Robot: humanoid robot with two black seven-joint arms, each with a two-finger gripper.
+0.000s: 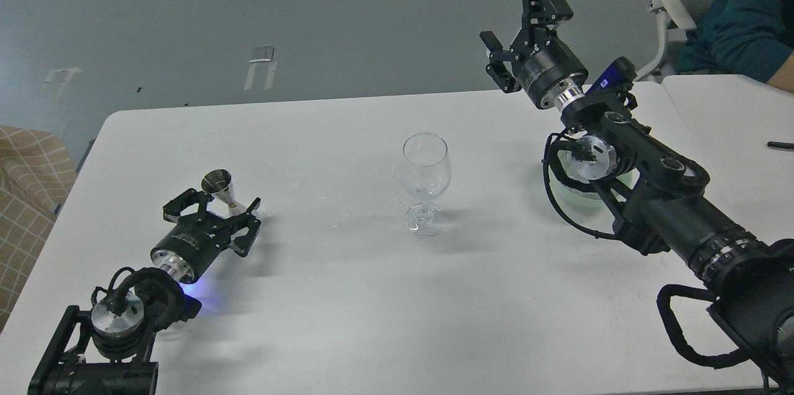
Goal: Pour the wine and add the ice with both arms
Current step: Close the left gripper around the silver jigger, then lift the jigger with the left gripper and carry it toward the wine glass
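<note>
my left gripper (214,212) is spread open, jigger (219,189) tilted btwn the fingers, not clamped. right gripper (512,41) open, empty, raised well apart from glass (425,181) mid-table (347,296).

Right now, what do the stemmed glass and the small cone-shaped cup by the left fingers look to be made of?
The stemmed glass: clear glass, probably; the table shows through and its foot glints. The cone-shaped cup: polished metal, likely steel; grey, mirror-like sheen inside its mouth.

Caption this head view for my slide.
Left gripper open around a metal jigger; right gripper raised, empty wine glass between.
</note>
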